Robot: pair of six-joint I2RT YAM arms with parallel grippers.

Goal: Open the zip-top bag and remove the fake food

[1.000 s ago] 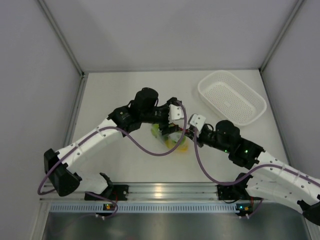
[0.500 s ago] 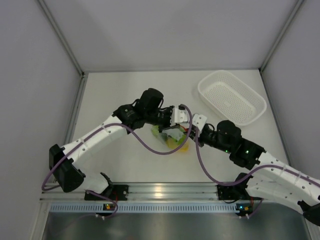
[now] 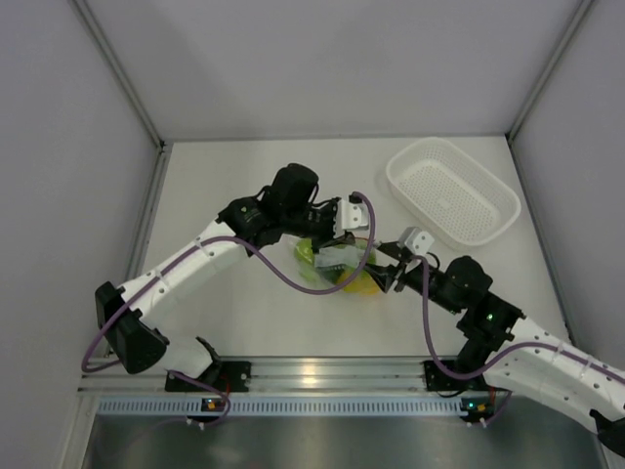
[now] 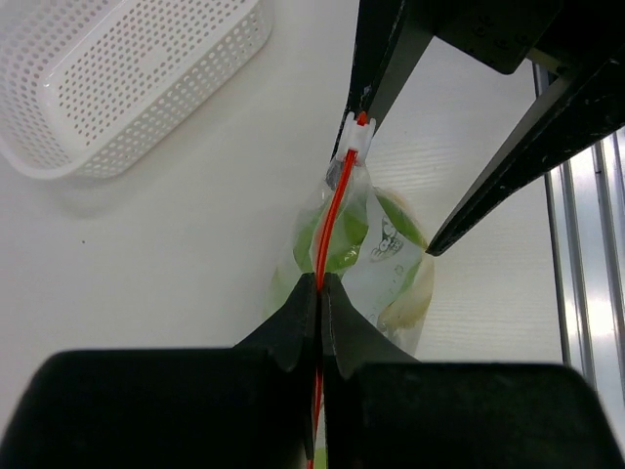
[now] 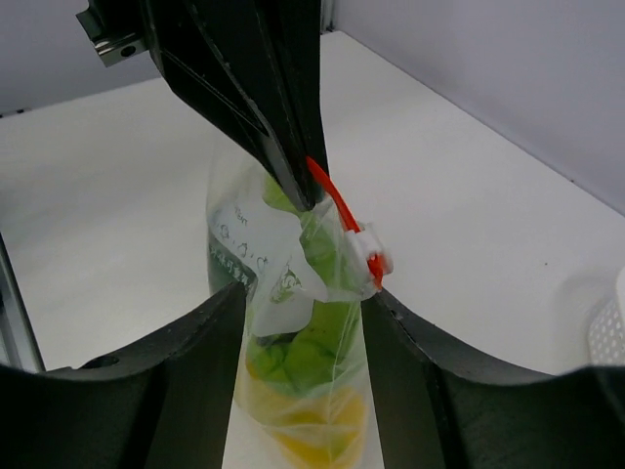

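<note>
The zip-top bag (image 3: 337, 266) hangs upright in mid-table, a clear pouch with an orange-red zip strip (image 4: 337, 220) and a white slider (image 4: 356, 137). My left gripper (image 4: 320, 278) is shut on that strip at the bag's top; the right wrist view shows it (image 5: 303, 195) pinching the strip from above. Inside the bag lies the fake food: light-green pieces (image 5: 312, 352) over yellow ones (image 5: 317, 430). My right gripper (image 5: 303, 303) is open, its fingers (image 5: 195, 342) by the slider at the bag's top. From above, the right gripper (image 3: 388, 274) sits just right of the bag.
A white perforated oval basket (image 3: 451, 191) stands at the back right, also seen in the left wrist view (image 4: 127, 78). The aluminium rail (image 3: 312, 376) runs along the near table edge. Grey walls enclose the table on three sides.
My left gripper has shut on the zip strip. My right gripper has opened off the bag.
</note>
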